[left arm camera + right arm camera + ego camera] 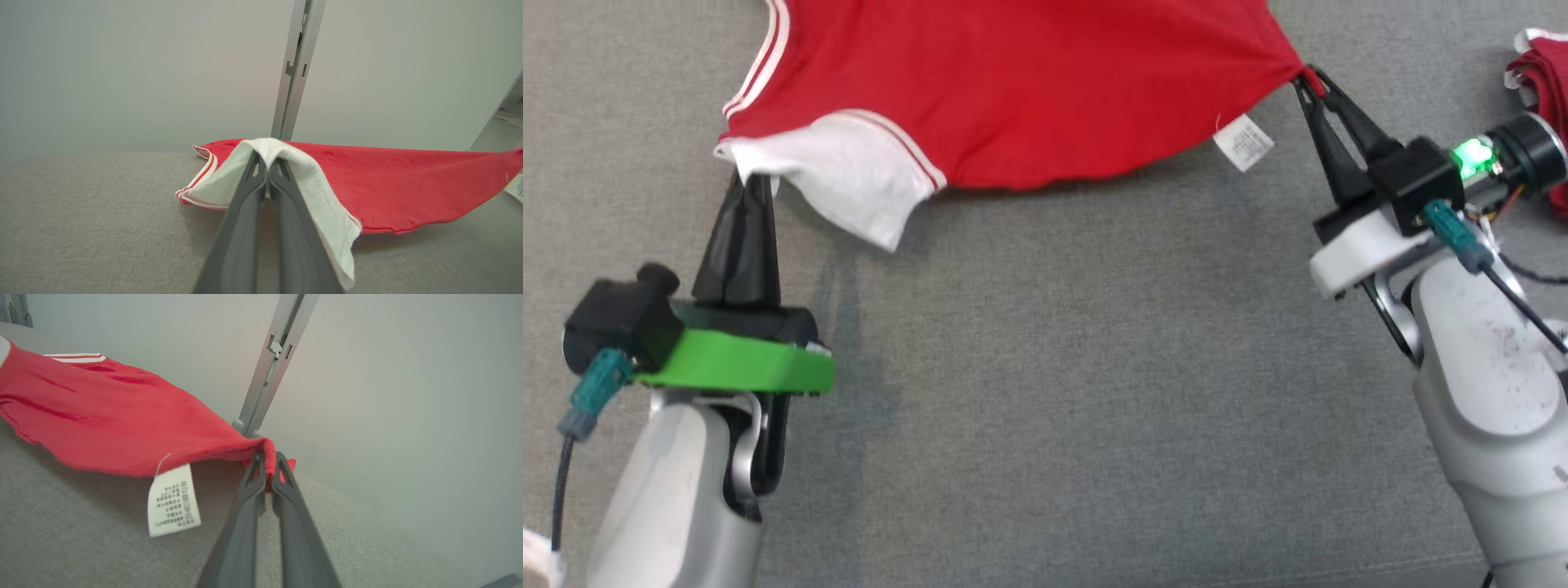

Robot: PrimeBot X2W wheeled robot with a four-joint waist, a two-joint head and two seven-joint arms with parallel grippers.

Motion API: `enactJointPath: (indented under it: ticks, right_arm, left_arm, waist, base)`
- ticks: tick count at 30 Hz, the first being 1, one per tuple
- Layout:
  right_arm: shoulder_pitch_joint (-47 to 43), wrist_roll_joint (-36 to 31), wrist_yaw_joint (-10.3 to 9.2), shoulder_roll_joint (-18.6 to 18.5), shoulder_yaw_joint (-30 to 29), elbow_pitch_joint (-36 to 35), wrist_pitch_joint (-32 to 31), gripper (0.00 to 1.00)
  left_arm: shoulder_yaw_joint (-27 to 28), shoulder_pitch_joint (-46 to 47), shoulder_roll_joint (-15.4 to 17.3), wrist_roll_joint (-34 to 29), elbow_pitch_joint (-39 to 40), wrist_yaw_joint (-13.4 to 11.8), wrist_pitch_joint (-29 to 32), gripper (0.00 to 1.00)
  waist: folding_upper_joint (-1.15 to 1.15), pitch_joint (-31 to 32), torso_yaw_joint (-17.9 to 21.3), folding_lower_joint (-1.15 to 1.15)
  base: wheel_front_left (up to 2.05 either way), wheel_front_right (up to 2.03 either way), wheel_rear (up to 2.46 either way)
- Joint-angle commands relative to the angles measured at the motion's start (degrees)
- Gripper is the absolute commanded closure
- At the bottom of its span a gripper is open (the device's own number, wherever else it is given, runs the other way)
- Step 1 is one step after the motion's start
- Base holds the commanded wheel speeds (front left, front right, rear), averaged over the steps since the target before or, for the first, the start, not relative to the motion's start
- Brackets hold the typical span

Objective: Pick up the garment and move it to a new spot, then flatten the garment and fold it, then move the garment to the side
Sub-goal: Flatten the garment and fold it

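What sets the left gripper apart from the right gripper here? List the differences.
The left gripper pinches the white sleeve; the right gripper pinches a red hem corner near the care label. The left gripper sits on a green mount, the right gripper on a white mount. Both are shut on the garment.

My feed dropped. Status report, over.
Left gripper shut on white sleeve of red jersey shirt. Right gripper shut on its hem corner. Shirt stretched between them over grey fabric surface. Another red bundle far right, apart.
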State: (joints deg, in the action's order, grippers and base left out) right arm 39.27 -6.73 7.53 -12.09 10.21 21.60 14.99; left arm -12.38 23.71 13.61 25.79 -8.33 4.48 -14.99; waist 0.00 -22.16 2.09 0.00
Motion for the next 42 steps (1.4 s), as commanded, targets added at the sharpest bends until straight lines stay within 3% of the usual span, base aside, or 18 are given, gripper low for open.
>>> enactJointPath:
  ticks: [1,8,15,22,32,42]
  right_arm:
    - [-2.9,0.7,-0.09,-0.4,-0.7,-1.2,0.3,1.00]
    - [-14.9,2.5,-0.09,-1.4,-3.6,-8.0,0.2,1.00]
    - [-26.6,3.5,-0.09,-1.3,-4.9,-18.8,-3.7,1.00]
    - [-33.5,4.3,-0.09,-2.9,-4.1,-23.7,-8.1,1.00]
    - [-32.1,6.1,-0.09,-3.2,0.1,-15.6,-9.8,1.00]
    - [-25.3,8.0,-0.09,-4.1,3.3,-7.6,-9.9,1.00]
  left_arm:
    - [0.1,-3.2,0.6,0.5,1.9,-0.7,0.3,1.00]
    - [0.7,-16.8,1.6,0.4,14.5,-5.0,2.3,1.00]
    - [0.8,-28.2,3.0,-0.2,26.3,-9.2,6.3,1.00]
    - [-0.6,-34.2,2.8,1.0,29.9,-11.0,10.4,1.00]
    - [-1.1,-32.7,1.4,6.1,21.9,-9.4,12.5,1.00]
    - [-1.5,-23.0,1.6,5.3,12.9,-6.4,10.7,1.00]
  waist:
    - [0.00,4.6,0.0,0.00]
    - [0.00,10.4,-0.6,0.00]
    - [0.00,12.5,-1.0,0.00]
    - [0.00,12.5,-1.0,0.00]
    - [0.00,12.1,-0.4,0.00]
    - [0.00,10.4,-0.1,0.00]
  base:
    - [0.00,0.00,0.00]
    - [0.00,0.00,0.00]
    - [0.00,0.00,0.00]
    - [0.00,0.00,0.00]
    - [0.00,0.00,0.00]
    - [0.00,0.00,0.00]
